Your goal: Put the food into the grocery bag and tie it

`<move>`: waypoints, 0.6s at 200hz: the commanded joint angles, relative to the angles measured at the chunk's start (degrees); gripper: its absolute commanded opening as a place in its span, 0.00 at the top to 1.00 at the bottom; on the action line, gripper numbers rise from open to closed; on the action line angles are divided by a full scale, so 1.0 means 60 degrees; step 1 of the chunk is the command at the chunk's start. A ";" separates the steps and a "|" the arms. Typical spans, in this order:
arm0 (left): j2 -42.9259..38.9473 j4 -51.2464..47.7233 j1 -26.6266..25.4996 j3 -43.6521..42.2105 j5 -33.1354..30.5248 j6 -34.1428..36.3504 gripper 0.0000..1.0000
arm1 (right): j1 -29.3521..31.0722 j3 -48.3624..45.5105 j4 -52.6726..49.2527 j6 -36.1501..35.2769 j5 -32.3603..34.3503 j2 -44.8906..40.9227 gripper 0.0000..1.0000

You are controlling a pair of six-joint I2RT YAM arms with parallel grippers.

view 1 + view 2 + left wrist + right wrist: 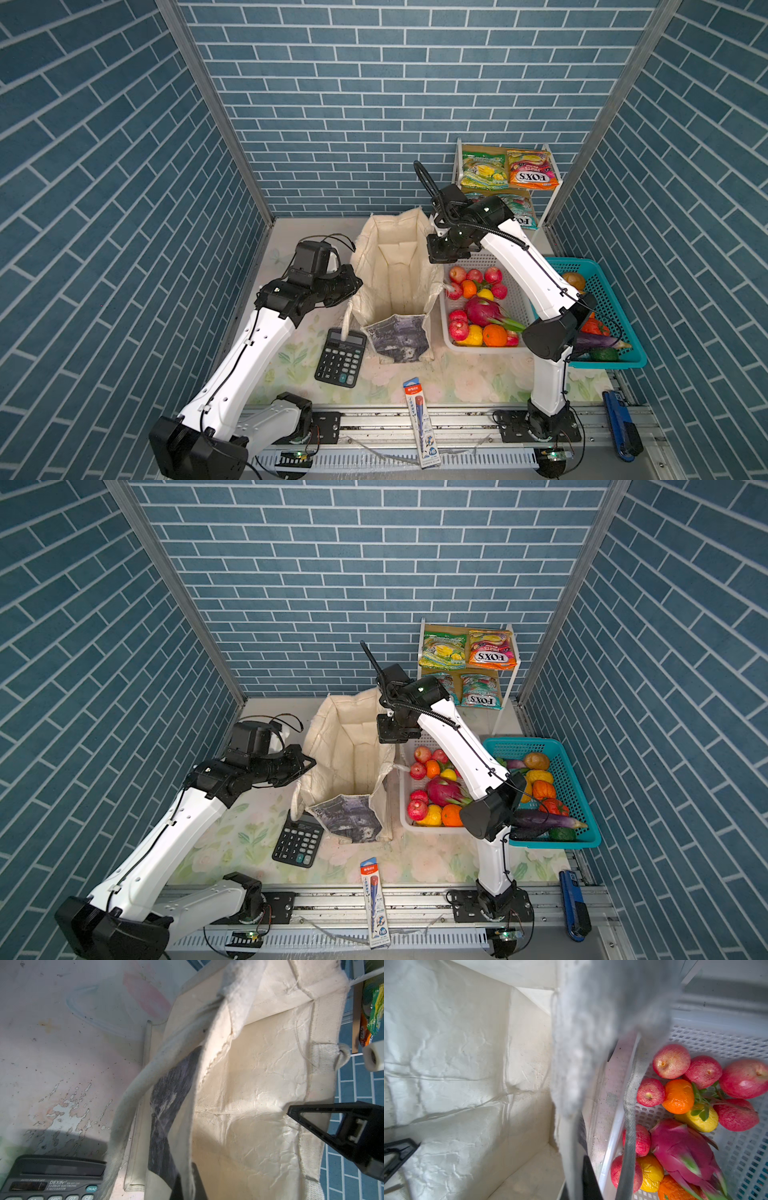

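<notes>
- At bag (399, 286) mouth: held open, unfilled; clamped on rim by left gripper (358, 286) and right gripper (435, 261).
- Likely needed next: one side freed to fetch fruit (480, 311).

This is a robot laboratory cell, dressed a little like a grocery shop. Printed blue-brick wall panels (374, 104) close it on three sides, fixed to bare aluminium posts (216, 112). At 6 o'clock two arms (249, 357) are bolted to a metal rail (415, 424) with a slotted cable duct (395, 459) along it. The shop part stands on the bench (457, 386) — a small shelf (553, 199) of candy packets (532, 168) at 1 o'clock, and a white basket (482, 350) and a teal basket (611, 360) with toy fruit (480, 311) at 3 o'clock.
</notes>
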 commanded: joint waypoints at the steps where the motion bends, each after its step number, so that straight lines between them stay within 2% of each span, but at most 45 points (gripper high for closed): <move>1: -0.0046 -0.0024 -0.0041 -0.0028 -0.0151 0.0217 1.00 | -0.0034 0.0079 -0.0041 -0.0139 0.0101 0.0191 1.00; 21: -0.0024 -0.0618 0.0153 0.0230 -0.0537 0.0683 1.00 | -0.0008 -0.0119 0.0283 -0.0007 -0.0059 0.0294 1.00; 55: -0.0067 -0.1763 0.1042 0.0855 -0.1075 0.1654 1.00 | 0.0051 -0.0039 0.0613 0.0186 -0.0192 0.0595 1.00; 95: 0.0094 -0.2178 0.1995 0.0936 -0.0742 0.2342 1.00 | 0.0127 0.0072 0.1019 0.0374 -0.0623 0.1007 1.00; 120: 0.0347 -0.2236 0.2130 0.0933 -0.0383 0.2590 0.99 | 0.0144 0.0131 0.1118 0.0408 -0.0646 0.1194 1.00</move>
